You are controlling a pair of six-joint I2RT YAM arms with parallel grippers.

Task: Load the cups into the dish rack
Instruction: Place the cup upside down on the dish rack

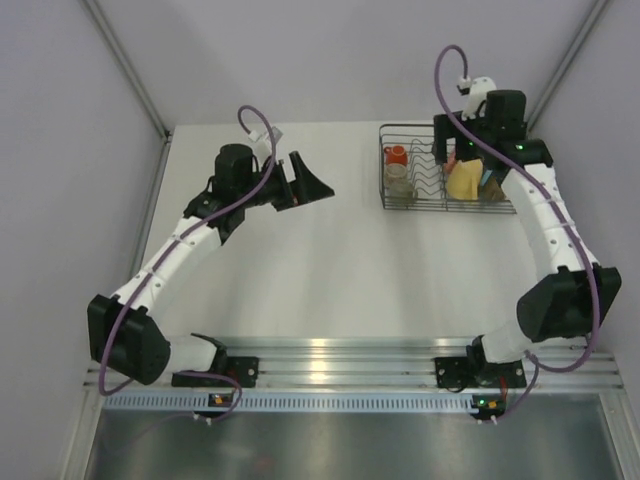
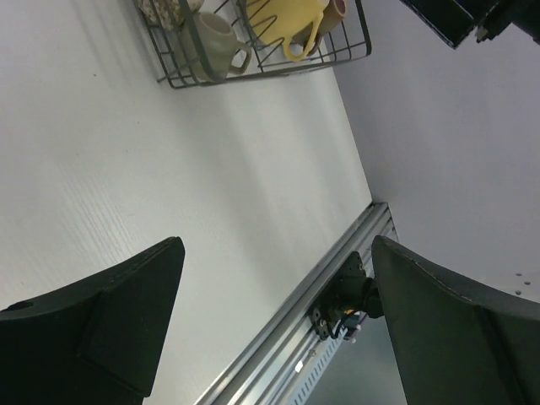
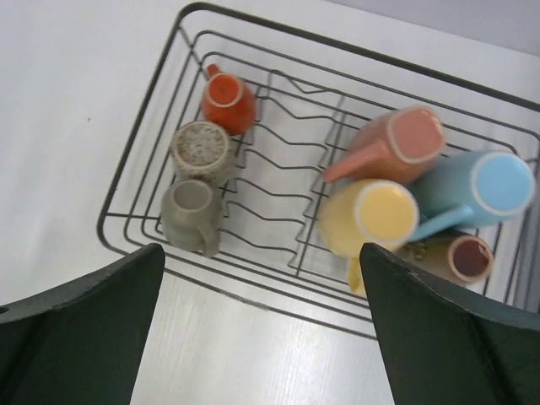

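White worktop (image 1: pixel 300 270) between pale walls. The dish rack (image 3: pixel 278 177) stands at its far right, with all seven cups (image 3: pixel 375 215) inside. The right jaws hang wide and empty straight above it. The left jaws, equally wide, are well off to the left. I'd say no cup needs fetching.

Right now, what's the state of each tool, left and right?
Left tool: open, holding nothing.
Right tool: open, holding nothing.
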